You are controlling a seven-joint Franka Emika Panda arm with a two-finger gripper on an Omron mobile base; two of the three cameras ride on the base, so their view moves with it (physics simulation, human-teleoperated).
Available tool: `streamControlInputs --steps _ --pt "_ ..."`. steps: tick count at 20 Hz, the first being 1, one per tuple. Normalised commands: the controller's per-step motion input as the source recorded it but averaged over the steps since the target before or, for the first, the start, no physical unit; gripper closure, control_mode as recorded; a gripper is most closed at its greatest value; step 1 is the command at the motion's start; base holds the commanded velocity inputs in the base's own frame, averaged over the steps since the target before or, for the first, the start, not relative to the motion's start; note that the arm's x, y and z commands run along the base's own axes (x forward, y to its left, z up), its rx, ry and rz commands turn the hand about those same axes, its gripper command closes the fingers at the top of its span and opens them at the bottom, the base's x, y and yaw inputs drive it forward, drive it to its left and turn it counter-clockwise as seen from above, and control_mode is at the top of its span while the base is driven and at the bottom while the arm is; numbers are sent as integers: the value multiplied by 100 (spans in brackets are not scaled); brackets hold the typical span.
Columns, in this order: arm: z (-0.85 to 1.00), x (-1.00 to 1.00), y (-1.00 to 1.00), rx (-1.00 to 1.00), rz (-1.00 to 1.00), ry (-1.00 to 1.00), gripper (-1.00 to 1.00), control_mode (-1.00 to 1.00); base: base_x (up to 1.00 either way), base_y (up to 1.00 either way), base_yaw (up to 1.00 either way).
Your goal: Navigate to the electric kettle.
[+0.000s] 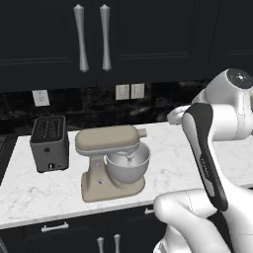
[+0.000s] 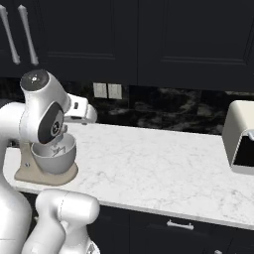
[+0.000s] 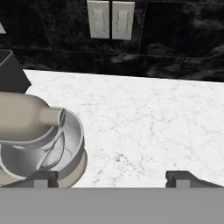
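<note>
Gripper (image 3: 112,177): fingertips stand wide apart at the bottom of the hand view, nothing between them; held above the counter, just right of the mixer bowl.
Arm (image 1: 205,153): rises from the near right in the left base view, folded at the elbow over the counter edge.
Electric kettle: cannot be located from these views.
Stand mixer (image 1: 111,160): beige, on the counter near its front edge, steel bowl (image 3: 52,151) seated under the head.
Toaster (image 1: 49,143): dark, left of the stand mixer, apart from it.
Counter (image 2: 158,163): white marble, bare stretch right of the mixer.
Beige appliance (image 2: 240,136): at the far right of the counter, cut off by the frame edge.
Wall outlets (image 3: 109,19): three plates on the dark backsplash behind the counter.
Upper cabinets (image 1: 91,37): dark doors with two long metal handles.
</note>
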Motion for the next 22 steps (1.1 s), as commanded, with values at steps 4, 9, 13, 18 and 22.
streamControlInputs --steps 4,9,13,18,22 --pt "0 -2 0 0 0 0 -100 100 -25 -3 -2" --pt "0 0 0 0 0 0 -100 100 -67 -35 -17" --pt "0 0 0 0 0 0 -100 100 -56 -62 -26" --pt "0 0 0 0 0 0 -100 100 -36 -84 -31" --pt "0 0 0 0 0 0 -100 100 -18 -94 -31"
